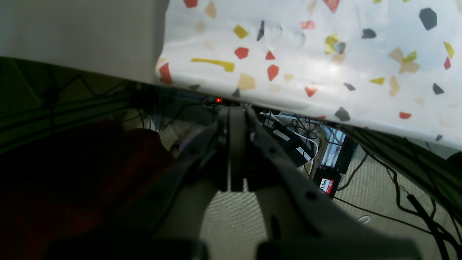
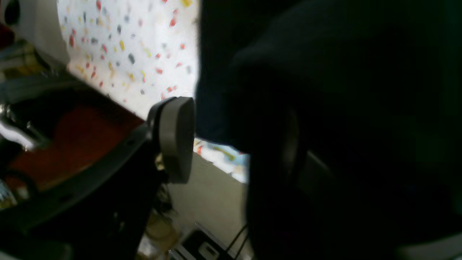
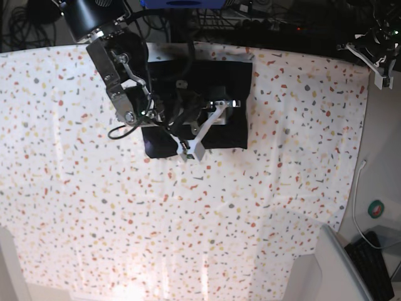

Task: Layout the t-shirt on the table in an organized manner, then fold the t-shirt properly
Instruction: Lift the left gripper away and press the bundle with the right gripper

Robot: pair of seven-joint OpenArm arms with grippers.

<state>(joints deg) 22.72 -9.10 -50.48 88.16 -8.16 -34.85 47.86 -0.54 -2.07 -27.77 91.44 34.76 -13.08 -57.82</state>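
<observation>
One t-shirt (image 3: 222, 84), black, already a compact folded rectangle, lying flat on table (image 3: 263, 207) near its far edge, a little left of centre in base view; print not visible. Right gripper (image 3: 202, 127) poised over shirt's near edge, fingers spread apart w/ nothing clearly between them; in right wrist view one grey pad (image 2: 175, 139) seen beside dark cloth (image 2: 325, 108), not pinching it, opposite finger lost in shadow. Left gripper (image 1: 236, 151) parked off table at far corner, pads pressed together, empty, pointing down toward floor and cables (image 1: 408, 202) beneath cloth-covered table edge. Judged stage: fold essentially done, right arm repositioning for another grasp. Risks from here: loose top layer catching on a finger during next grasp, dragging fold open or skewing rectangle; cause = soft cloth clinging to pad, low lift-off angle. Also possible: near-left corner, seen slightly uneven in base view, springing back w/o a final press. Cannot tell whether any fabric is snagged under far finger, since that area is too dark. Left arm well apart, no collision risk evident.
</observation>
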